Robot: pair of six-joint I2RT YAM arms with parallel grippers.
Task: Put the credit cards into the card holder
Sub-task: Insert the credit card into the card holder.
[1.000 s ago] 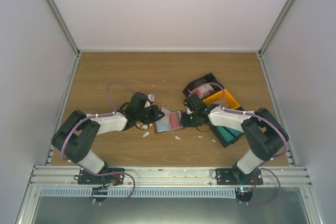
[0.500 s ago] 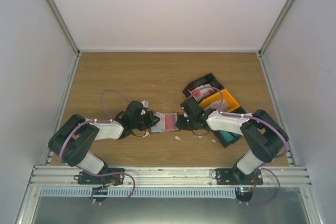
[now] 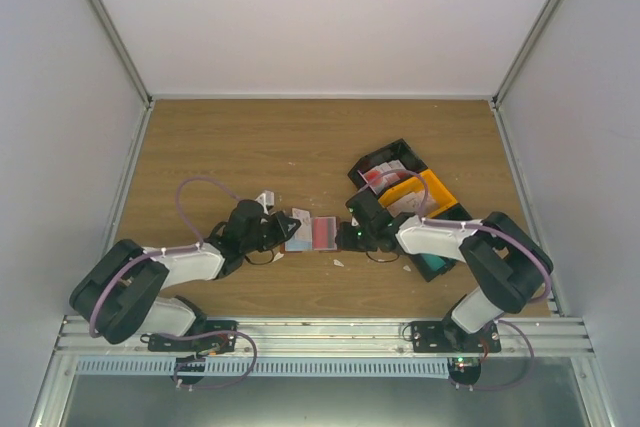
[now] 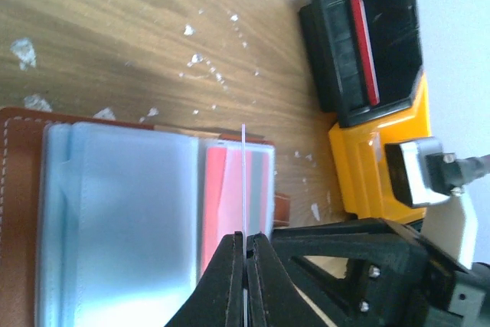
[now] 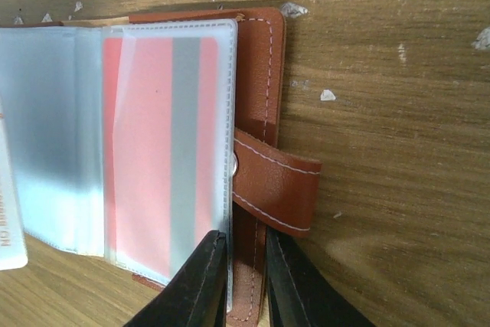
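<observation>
Bench: matt brown wood-grain laminate [image 3: 250,137], speckled with small white torn scraps [image 5: 328,95]
Card holder: lying open and flat at the middle of the bench [image 3: 312,232], between the two arms; reddish-brown leather-like cover with pale stitching and rounded corners; inner sleeves of frosted blue-grey plastic
Strap: short brown tab [image 5: 276,189] with a stitched border and a small metal snap, sticking out from the holder's right edge
Sleeved card: red-and-white credit card [image 5: 153,151] with a grey stripe, tucked inside the rightmost clear sleeve, colours dulled by the plastic
Left fingers: black hard plastic [image 4: 230,273], clenched on a thin white credit card [image 4: 243,174], seen edge-on as a bare pale line, held upright over the open holder
Right fingers: black and tapered [image 5: 203,281], set with a narrow gap astride the holder's right-hand near edge, one over the sleeve, one over the leather; clamped or only straddling, cannot tell
Black bin: glossy moulded plastic, rectangular [image 3: 385,162], right of the holder and farther back, with a red card [image 4: 364,51] standing on edge inside
Yellow bin: smooth orange-yellow plastic [image 3: 425,192], touching the black bin on its nearer side
</observation>
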